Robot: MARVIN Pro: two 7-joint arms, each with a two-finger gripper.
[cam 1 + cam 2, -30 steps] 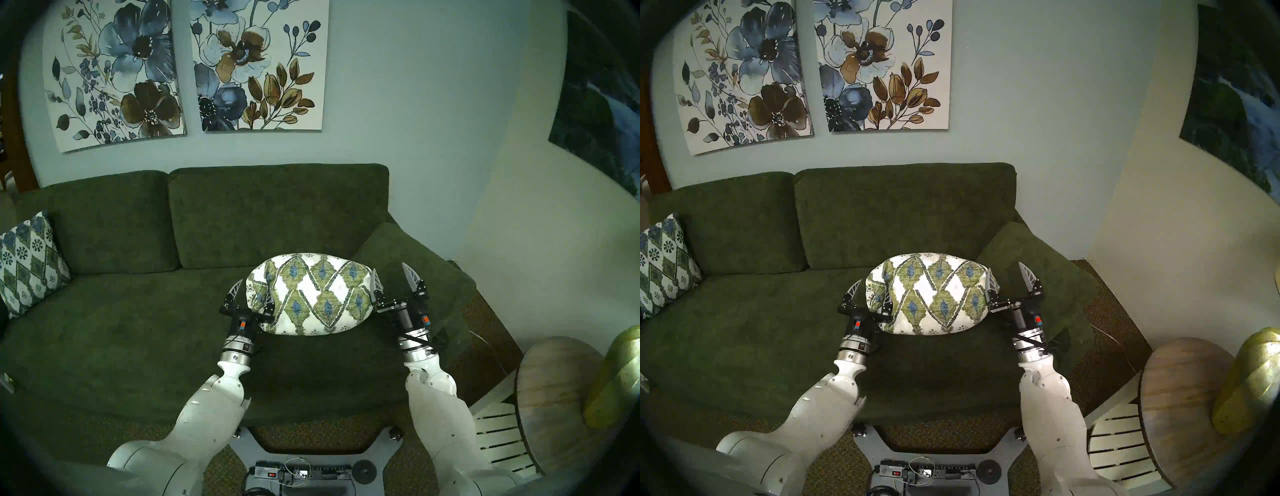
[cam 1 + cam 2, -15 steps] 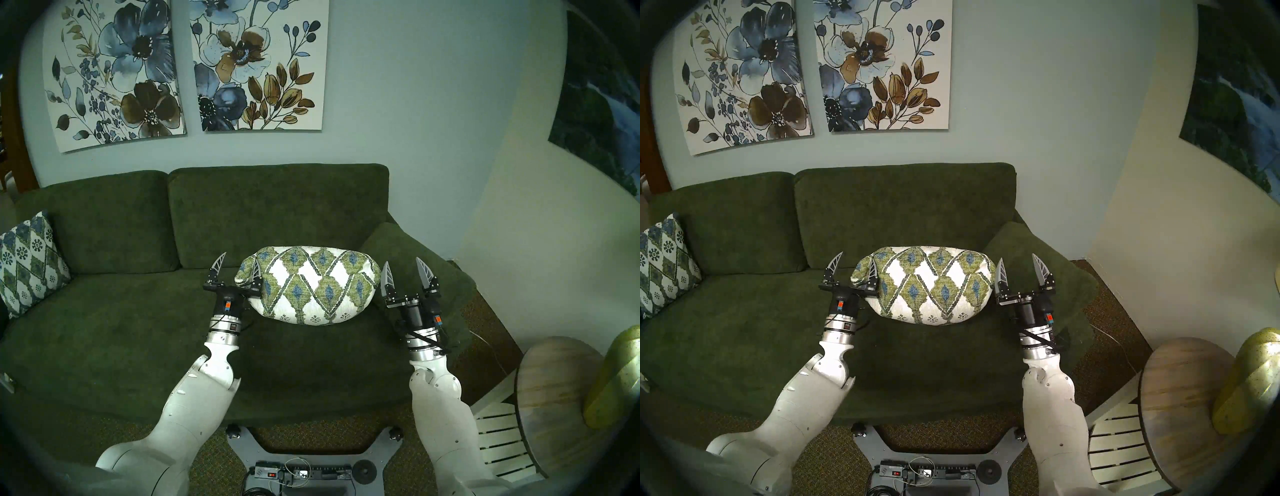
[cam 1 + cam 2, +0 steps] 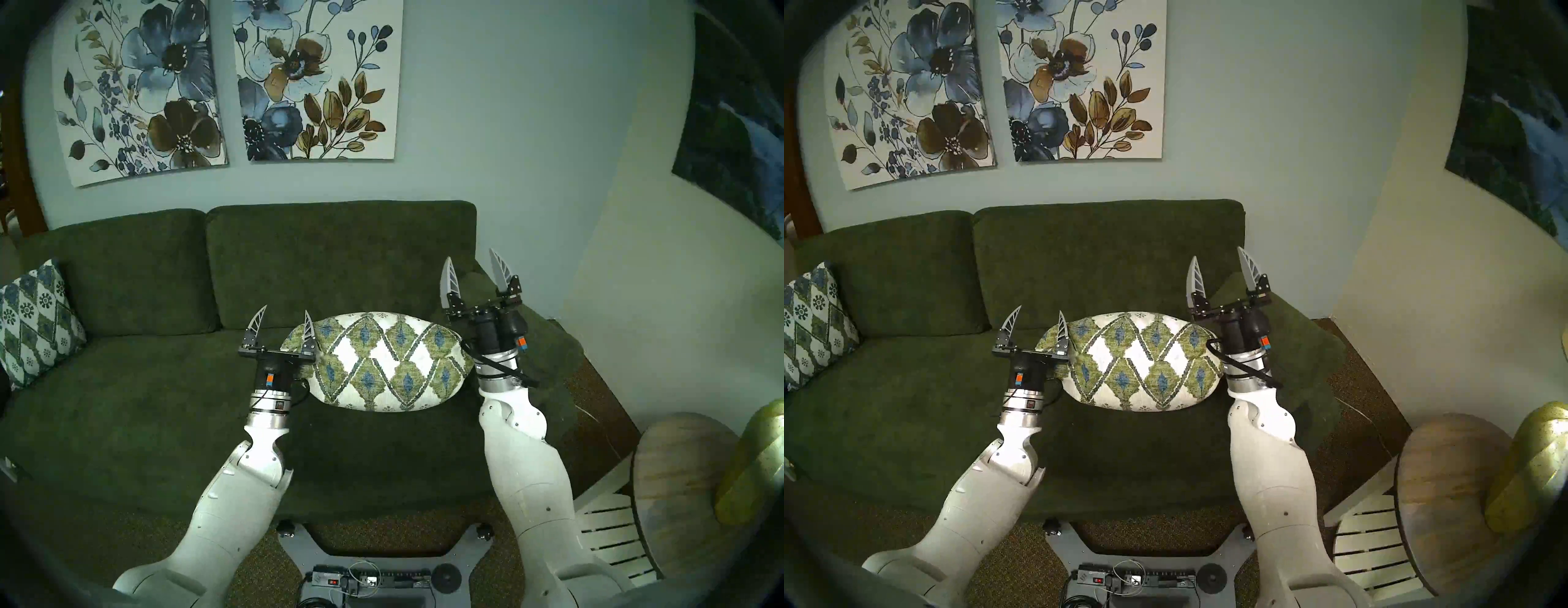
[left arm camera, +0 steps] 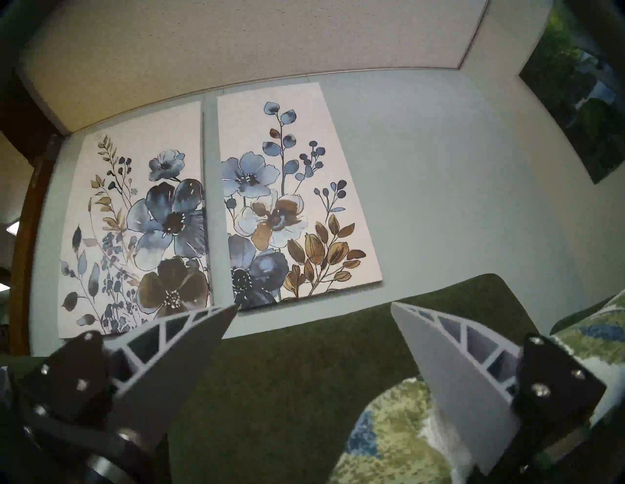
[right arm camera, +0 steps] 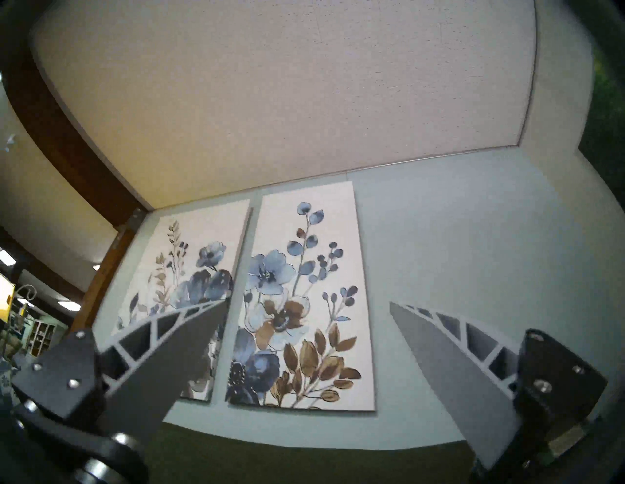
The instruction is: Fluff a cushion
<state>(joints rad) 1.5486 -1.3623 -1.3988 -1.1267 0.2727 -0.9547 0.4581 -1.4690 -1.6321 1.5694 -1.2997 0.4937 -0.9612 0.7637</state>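
The cushion (image 3: 377, 361) (image 3: 1132, 361), cream with olive and blue diamonds, lies plump on the seat of the green sofa (image 3: 148, 403). At the cushion's left end my left gripper (image 3: 285, 310) (image 3: 1039, 310) stands open, pointing up. Its inner finger (image 4: 473, 388) rests against the cushion's corner (image 4: 389, 439), and the jaws are not closed on it. My right gripper (image 3: 470, 254) (image 3: 1216, 252) is open and empty, raised above the cushion's right end. The right wrist view shows its gripper (image 5: 308, 302) facing wall and ceiling, with no cushion in it.
A second patterned pillow (image 3: 36, 322) leans at the sofa's left end. The sofa's right arm (image 3: 551, 352) is just beyond my right wrist. A round wooden table (image 3: 679, 479) with a yellow-green object (image 3: 755, 458) and a white slatted piece (image 3: 611, 539) stand at right.
Both grippers drew apart from the cushion's ends, and the squeezed cushion spread out wider. The right gripper then rose and tilted upward. The left moved left.
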